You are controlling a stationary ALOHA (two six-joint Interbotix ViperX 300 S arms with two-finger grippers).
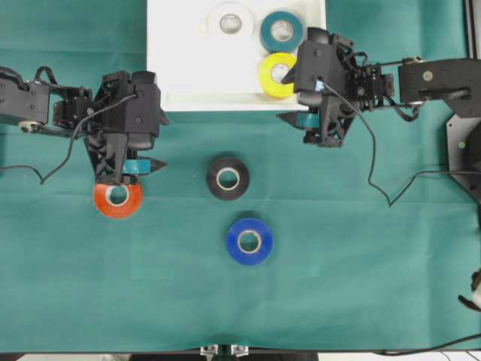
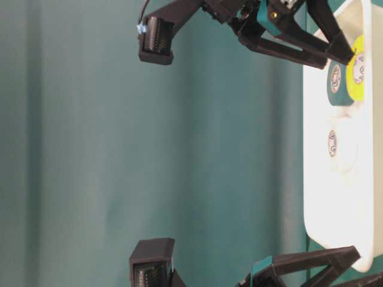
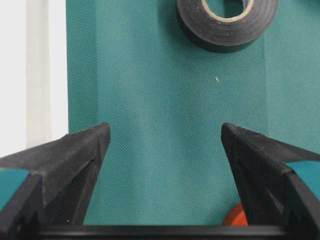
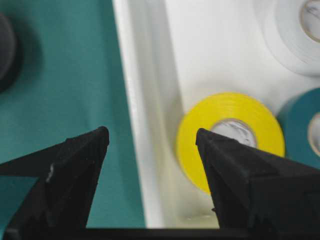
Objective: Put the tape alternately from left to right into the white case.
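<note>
**With three rolls in the case and three on the cloth, both grippers stand empty**

While its jaws stand spread with nothing between them, the left gripper (image 1: 139, 167) hangs over the green cloth (image 1: 361, 286), its fingertips off to the side of the red-orange roll (image 1: 117, 198); the left wrist view shows only bare cloth in the gap, with a sliver of red-orange at the lower edge. The right gripper (image 4: 152, 145) is likewise spread and empty, straddling the near rim of the white case (image 1: 180, 68), with the yellow roll (image 4: 230, 137) lying flat just inside that rim.

Further out, the white roll (image 1: 230, 22) and teal roll (image 1: 282, 31) lie side by side in the case, the teal one touching or nearly touching the yellow. The black roll (image 1: 228, 177) and blue roll (image 1: 249, 241) lie flat on the cloth, well apart from each other and from the red-orange one.

Each roll looks light and stiff, a firm ring that should not crush under the pads. Its smooth vinyl wall may be slightly slippery, so the likely best hold is one finger in the pale core and one outside, or both across the outer wall.
</note>
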